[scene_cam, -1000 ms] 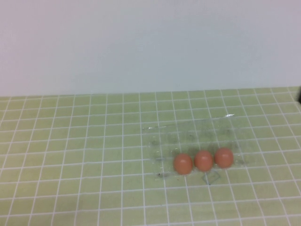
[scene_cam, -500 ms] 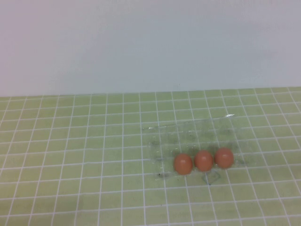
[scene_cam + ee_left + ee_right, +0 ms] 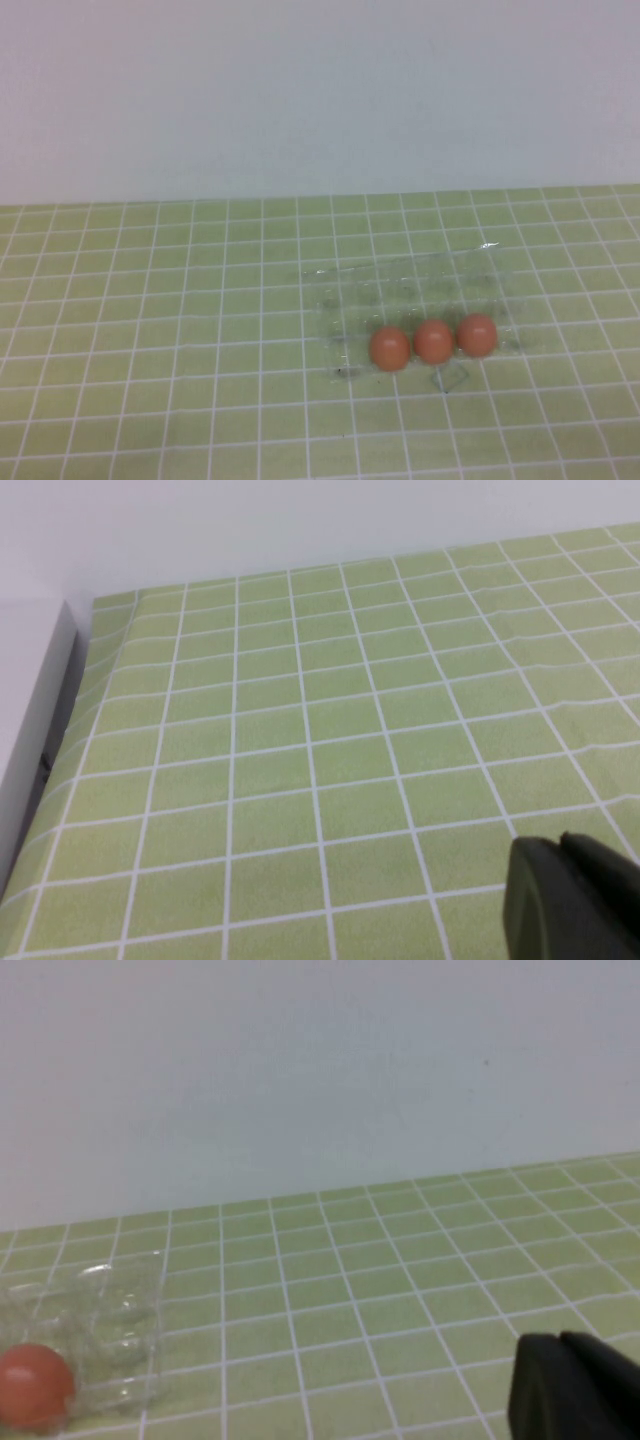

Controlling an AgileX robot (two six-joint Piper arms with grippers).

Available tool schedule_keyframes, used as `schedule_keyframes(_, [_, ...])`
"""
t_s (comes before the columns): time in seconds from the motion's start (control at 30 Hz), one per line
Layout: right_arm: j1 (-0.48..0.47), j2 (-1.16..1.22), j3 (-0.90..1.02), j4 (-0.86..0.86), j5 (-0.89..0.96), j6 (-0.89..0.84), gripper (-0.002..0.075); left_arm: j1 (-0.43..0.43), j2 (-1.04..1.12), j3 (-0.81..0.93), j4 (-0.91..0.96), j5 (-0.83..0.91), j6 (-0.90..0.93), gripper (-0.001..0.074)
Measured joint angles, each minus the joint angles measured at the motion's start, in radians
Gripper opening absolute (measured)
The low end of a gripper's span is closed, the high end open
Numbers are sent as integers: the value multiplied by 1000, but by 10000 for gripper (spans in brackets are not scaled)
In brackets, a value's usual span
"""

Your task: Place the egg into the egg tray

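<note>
On the green checked cloth (image 3: pixel 150 300) that covers the table, right of centre in the high view, lies the egg tray (image 3: pixel 400 285), clear plastic that shows only by its glinting edges and faint cup outlines. Three orange-brown eggs sit in a row along its near edge: the left egg (image 3: pixel 389 348), the middle egg (image 3: pixel 433 341) and the right egg (image 3: pixel 477 335). They stand close side by side, each seemingly seated in a cup, and the far row of cups holds nothing. A plain pale wall (image 3: pixel 320 90) rises behind the table.

Neither arm shows in the high view. The left gripper (image 3: pixel 570 900) appears only in the left wrist view, as a dark tip low in one corner above bare cloth, near the table's edge where a pale wall panel (image 3: pixel 30 730) runs alongside; no egg or tray is seen there. Whether its claw is open or closed cannot be told. The right gripper (image 3: pixel 570 1385) shows likewise as a dark tip in the right wrist view, above bare cloth and well apart from the tray. That view catches one end of the tray and a single egg in it. Its claw's opening cannot be told either, and nothing is seen in its grasp.
</note>
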Motion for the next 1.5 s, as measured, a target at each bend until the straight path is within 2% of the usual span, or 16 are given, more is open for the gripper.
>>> schedule_keyframes(0.53, [60,-8,2,0,220,0,-2,0,0,0,0,0,0,-2])
schedule_keyframes(0.77, [104,-8,2,0,222,0,-2,0,0,0,0,0,0,-2])
schedule_keyframes(1.5, [105,-8,2,-2,223,0,-2,0,0,0,0,0,0,-1])
